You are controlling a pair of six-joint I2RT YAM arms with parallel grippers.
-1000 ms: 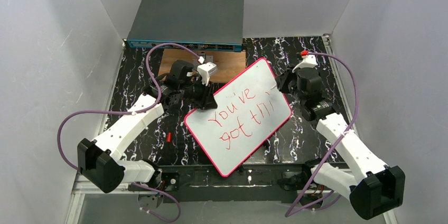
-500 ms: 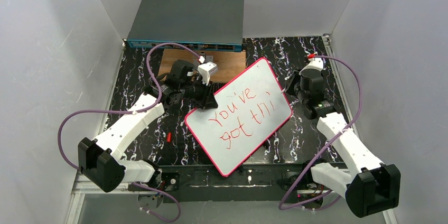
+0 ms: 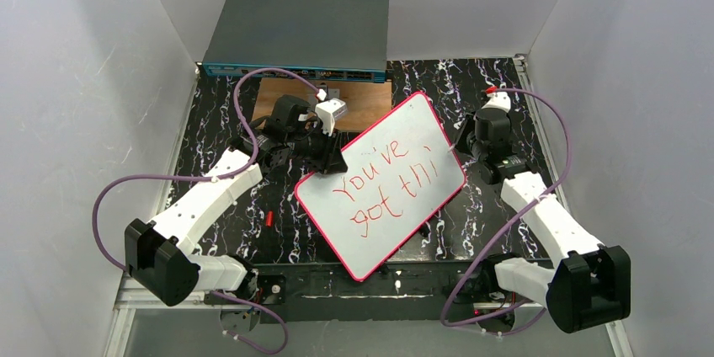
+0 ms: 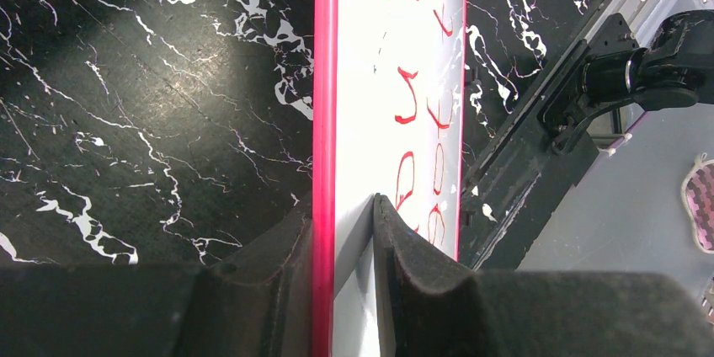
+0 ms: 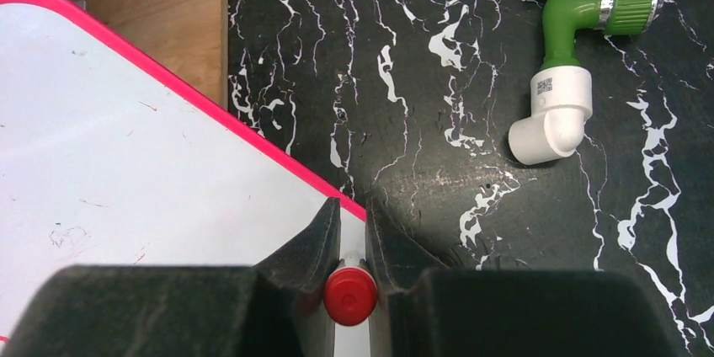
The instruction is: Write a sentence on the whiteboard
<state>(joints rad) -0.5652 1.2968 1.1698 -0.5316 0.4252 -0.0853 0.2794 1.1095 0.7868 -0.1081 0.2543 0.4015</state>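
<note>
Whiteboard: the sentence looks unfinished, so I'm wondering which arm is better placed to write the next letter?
Right. The right fingers grip the red-ended marker just at the whiteboard's edge; the left fingers are clamped on its pink rim, steadying it.

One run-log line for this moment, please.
left gripper: shut on whiteboard edge | right gripper: shut on red-capped marker at board edge | written: You've got thi

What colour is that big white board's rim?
The whiteboard's rim is pink-red, clearest in the left wrist view.

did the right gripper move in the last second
Yes. The right gripper has shifted rightward, off the whiteboard's red writing toward its right edge; the whiteboard itself has not moved.
</note>
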